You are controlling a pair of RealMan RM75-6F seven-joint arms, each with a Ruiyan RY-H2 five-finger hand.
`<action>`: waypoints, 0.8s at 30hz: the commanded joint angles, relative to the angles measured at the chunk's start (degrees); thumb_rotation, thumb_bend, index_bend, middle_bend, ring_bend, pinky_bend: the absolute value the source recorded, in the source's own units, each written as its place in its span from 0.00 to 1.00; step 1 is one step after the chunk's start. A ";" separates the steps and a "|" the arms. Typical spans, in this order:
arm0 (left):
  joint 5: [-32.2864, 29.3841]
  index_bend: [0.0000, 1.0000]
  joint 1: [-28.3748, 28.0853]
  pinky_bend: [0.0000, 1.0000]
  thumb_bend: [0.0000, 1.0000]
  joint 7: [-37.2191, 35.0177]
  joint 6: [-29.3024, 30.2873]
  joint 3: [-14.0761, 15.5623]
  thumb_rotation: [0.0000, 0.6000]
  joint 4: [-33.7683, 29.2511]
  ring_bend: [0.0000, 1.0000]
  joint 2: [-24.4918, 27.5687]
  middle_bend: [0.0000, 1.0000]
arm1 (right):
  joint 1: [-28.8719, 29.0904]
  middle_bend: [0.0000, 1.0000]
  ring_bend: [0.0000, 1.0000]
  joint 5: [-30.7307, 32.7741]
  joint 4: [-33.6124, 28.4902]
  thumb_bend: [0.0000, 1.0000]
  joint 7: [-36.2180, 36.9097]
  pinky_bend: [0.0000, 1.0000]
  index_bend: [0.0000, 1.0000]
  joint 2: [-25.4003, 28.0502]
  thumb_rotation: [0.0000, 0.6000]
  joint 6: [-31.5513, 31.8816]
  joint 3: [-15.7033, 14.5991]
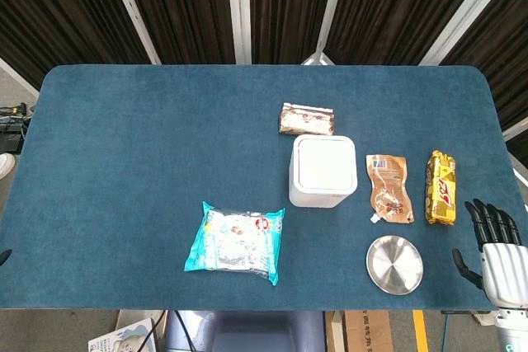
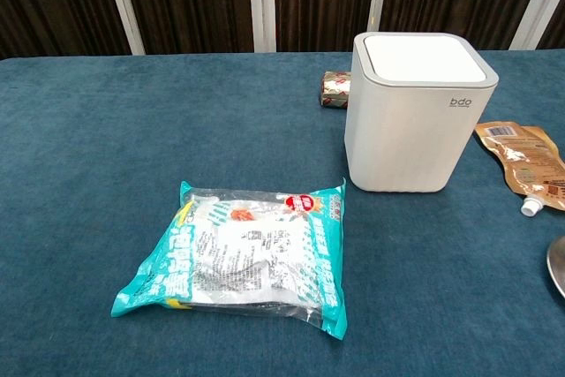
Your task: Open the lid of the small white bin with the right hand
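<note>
The small white bin (image 1: 322, 171) stands right of the table's middle with its flat lid (image 2: 421, 56) closed. My right hand (image 1: 493, 251) hovers at the table's front right corner, well to the right of the bin, fingers spread and straight, holding nothing. The chest view does not show this hand. Of my left hand only a fingertip appears, at the left edge of the head view.
A teal snack bag (image 1: 237, 241) lies front left of the bin. A small packet (image 1: 307, 118) lies behind it. Right of the bin are a brown spout pouch (image 1: 388, 189) and a yellow bar (image 1: 440, 187). A round metal dish (image 1: 394, 265) sits near the front edge.
</note>
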 commanded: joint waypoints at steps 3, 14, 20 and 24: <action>0.39 0.20 -0.09 0.08 0.03 0.46 0.14 0.05 1.00 -0.13 0.01 -0.17 0.07 | -0.22 0.10 0.08 0.35 0.19 0.35 0.40 0.10 0.08 0.17 1.00 -0.22 0.49; 0.62 0.20 -0.02 0.08 0.03 0.85 0.50 0.10 1.00 -0.19 0.01 -0.36 0.07 | -0.30 0.10 0.08 -0.06 -0.46 0.35 -0.41 0.10 0.08 -0.18 1.00 -0.98 0.75; 0.65 0.20 0.31 0.08 0.03 1.81 1.24 0.08 1.00 -0.58 0.01 -0.64 0.07 | -0.28 0.20 0.23 0.64 -0.55 0.35 0.49 0.19 0.08 0.22 1.00 -2.55 0.61; 1.05 0.20 0.36 0.07 0.03 2.94 0.78 0.67 1.00 -1.67 0.01 -0.20 0.07 | 0.28 0.42 0.48 -0.49 -1.64 0.41 1.92 0.49 0.08 0.73 1.00 -3.04 0.77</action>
